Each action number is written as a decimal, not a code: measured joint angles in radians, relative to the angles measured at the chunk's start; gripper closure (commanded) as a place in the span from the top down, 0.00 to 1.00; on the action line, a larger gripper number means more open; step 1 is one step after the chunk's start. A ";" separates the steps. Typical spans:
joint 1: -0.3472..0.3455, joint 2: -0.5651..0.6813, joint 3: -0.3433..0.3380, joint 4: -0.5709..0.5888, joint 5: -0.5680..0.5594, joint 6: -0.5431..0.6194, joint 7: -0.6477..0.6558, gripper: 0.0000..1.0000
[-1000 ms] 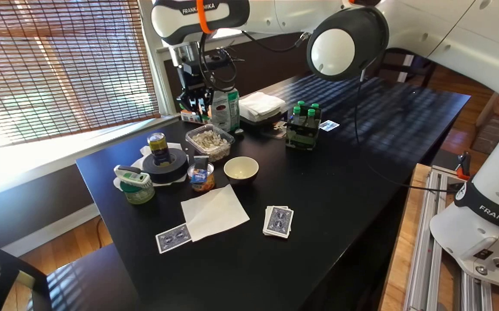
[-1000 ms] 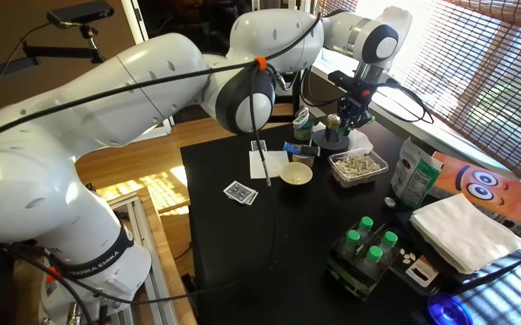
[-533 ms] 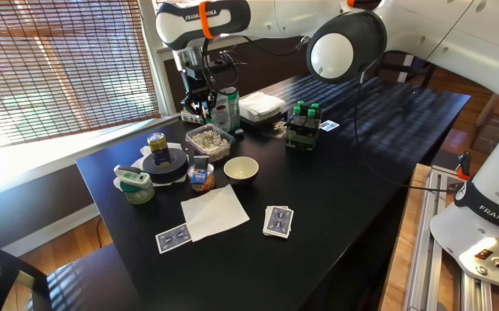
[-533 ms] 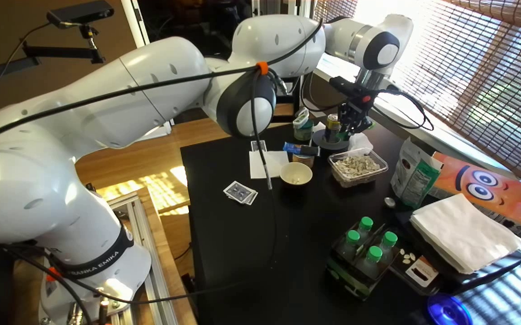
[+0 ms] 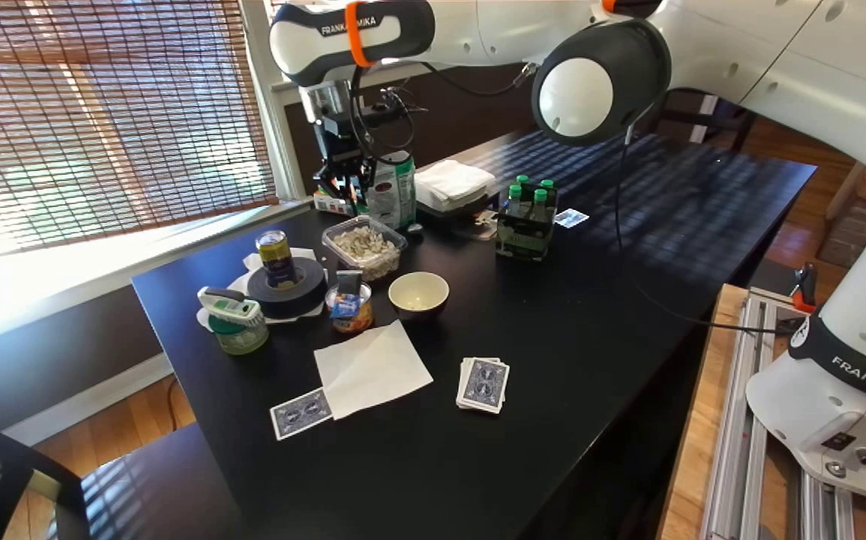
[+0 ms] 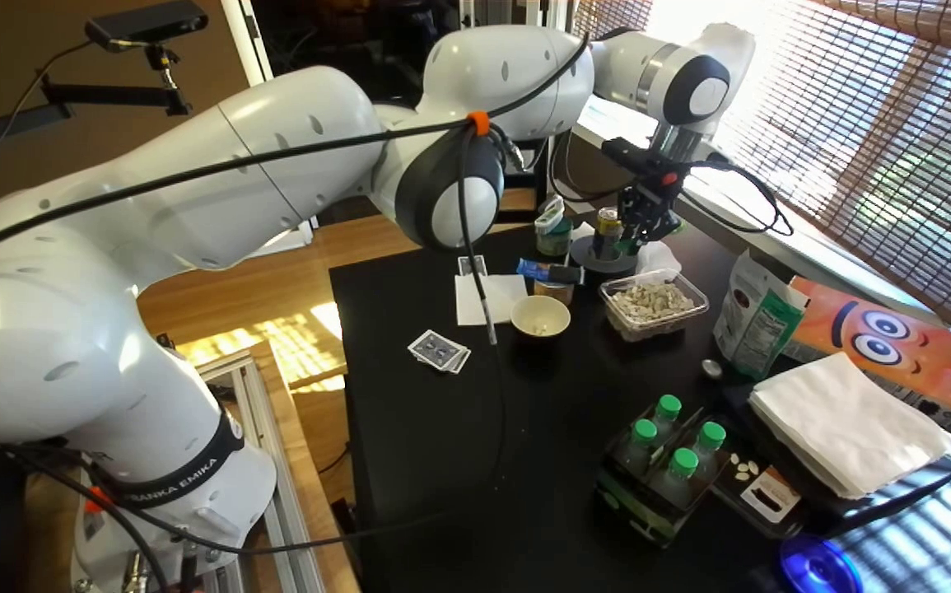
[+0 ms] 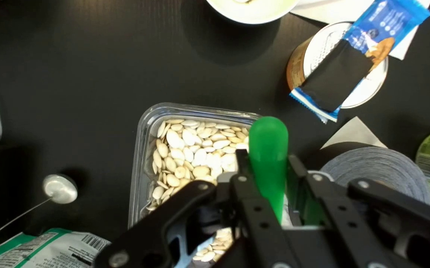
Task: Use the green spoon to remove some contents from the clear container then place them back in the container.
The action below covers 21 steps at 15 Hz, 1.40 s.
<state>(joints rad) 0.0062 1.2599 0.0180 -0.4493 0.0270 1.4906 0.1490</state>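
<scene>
The green spoon (image 7: 268, 149) stands between the fingers of my gripper (image 7: 269, 160) in the wrist view, its rounded end toward the camera. The gripper is shut on it. A bit of green also shows below the gripper (image 6: 646, 232) in an exterior view. The spoon's lower end is hidden. The clear container (image 7: 137, 167), full of pale seeds, lies left of the spoon in the wrist view, partly hidden by the gripper. It shows in both exterior views (image 5: 382, 273) (image 6: 638, 333). The gripper hangs above the table on the container's window side, apart from it.
A roll of tape (image 5: 286, 298) with a can on it stands beside the container. A tin with a bar (image 7: 334, 74) on top and a cream bowl (image 5: 419, 291) are near. A snack bag (image 6: 759, 317), a metal spoon (image 7: 60, 189) and a bottle pack (image 6: 648, 486) stand beyond.
The gripper has moved slightly down, and a little to the right in both exterior views, with the spoon still in it. Over the last half second it has hardly moved.
</scene>
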 measured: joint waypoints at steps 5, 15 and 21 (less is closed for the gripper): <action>0.020 -0.075 -0.006 0.016 -0.011 0.002 -0.031 0.06; 0.023 -0.119 0.000 0.013 -0.008 -0.059 -0.063 0.06; 0.016 -0.119 -0.001 0.010 -0.007 -0.057 -0.054 0.06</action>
<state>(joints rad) 0.0223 1.1413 0.0170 -0.4393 0.0196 1.4333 0.0950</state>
